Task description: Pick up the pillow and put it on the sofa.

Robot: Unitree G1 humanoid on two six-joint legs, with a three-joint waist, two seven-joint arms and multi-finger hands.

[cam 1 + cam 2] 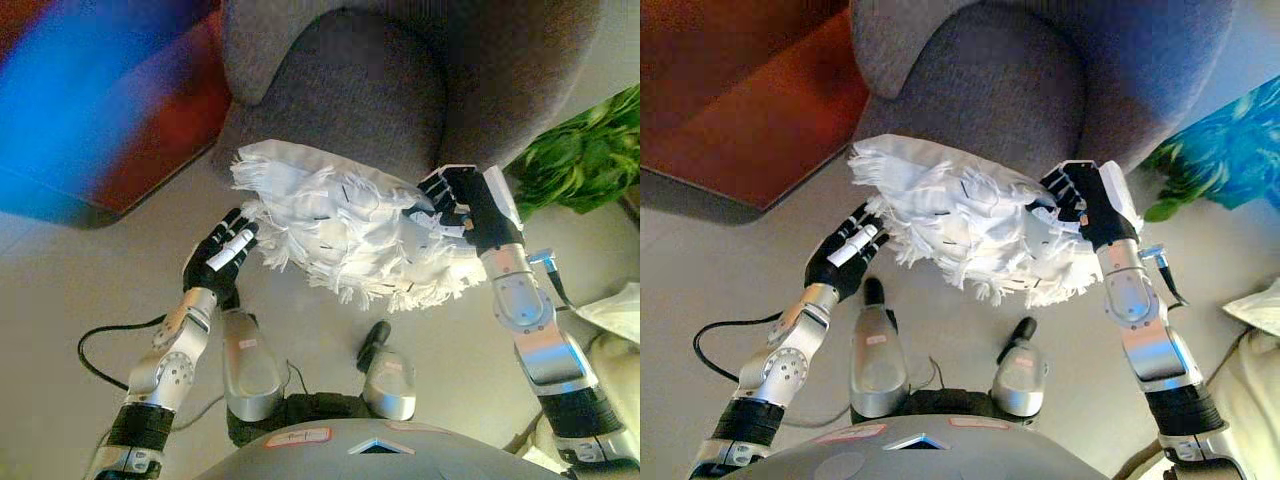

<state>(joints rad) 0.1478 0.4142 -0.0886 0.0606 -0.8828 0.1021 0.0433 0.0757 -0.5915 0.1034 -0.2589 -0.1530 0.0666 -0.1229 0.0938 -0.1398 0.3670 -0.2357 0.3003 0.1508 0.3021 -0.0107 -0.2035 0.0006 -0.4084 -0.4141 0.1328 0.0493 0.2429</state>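
Note:
A white fringed pillow (345, 225) hangs between my two hands, in front of the grey sofa seat (370, 90) and above the floor. My left hand (222, 255) is at the pillow's left edge, its fingers fairly straight and touching the fringe. My right hand (460, 205) is at the pillow's right end, its fingers curled into the cloth. The pillow's far edge overlaps the front rim of the sofa seat. It also shows in the right eye view (965, 225).
A red-brown piece of furniture (750, 100) stands at the left beside the sofa. A green plant (585, 150) is at the right. A pale cloth-like thing (620, 310) lies on the floor at the lower right.

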